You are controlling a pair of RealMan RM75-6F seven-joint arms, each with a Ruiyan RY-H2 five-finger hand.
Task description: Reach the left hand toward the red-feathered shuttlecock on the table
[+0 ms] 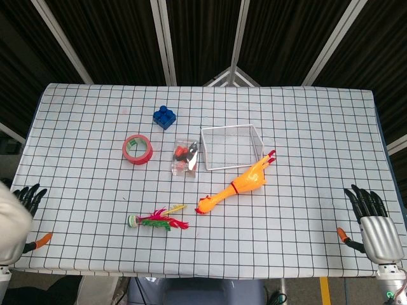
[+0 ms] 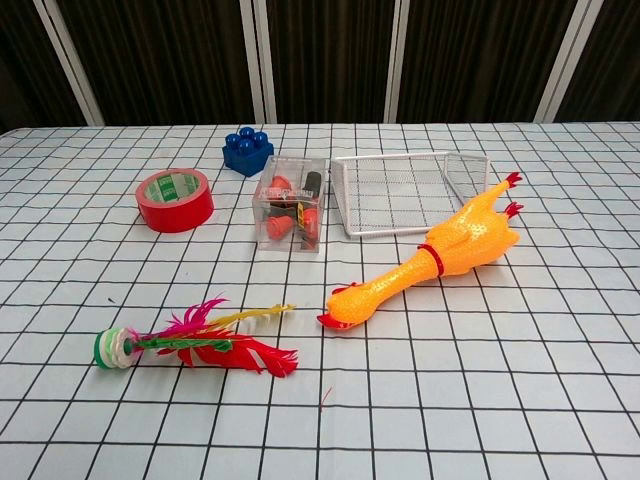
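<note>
Table (image 1: 76, 114) under a checked cloth fills the head view: the shuttlecock (image 1: 157, 220) lies on its side near the front edge, left of centre, well apart from the left hand (image 1: 27, 204) at the left edge, whose dark fingers are spread and hold nothing. The right hand (image 1: 372, 219) rests at the right edge, fingers likewise apart and empty. In the chest view neither hand shows; the shuttlecock (image 2: 195, 342) lies front-left, beside the rubber chicken (image 2: 425, 265).
</note>
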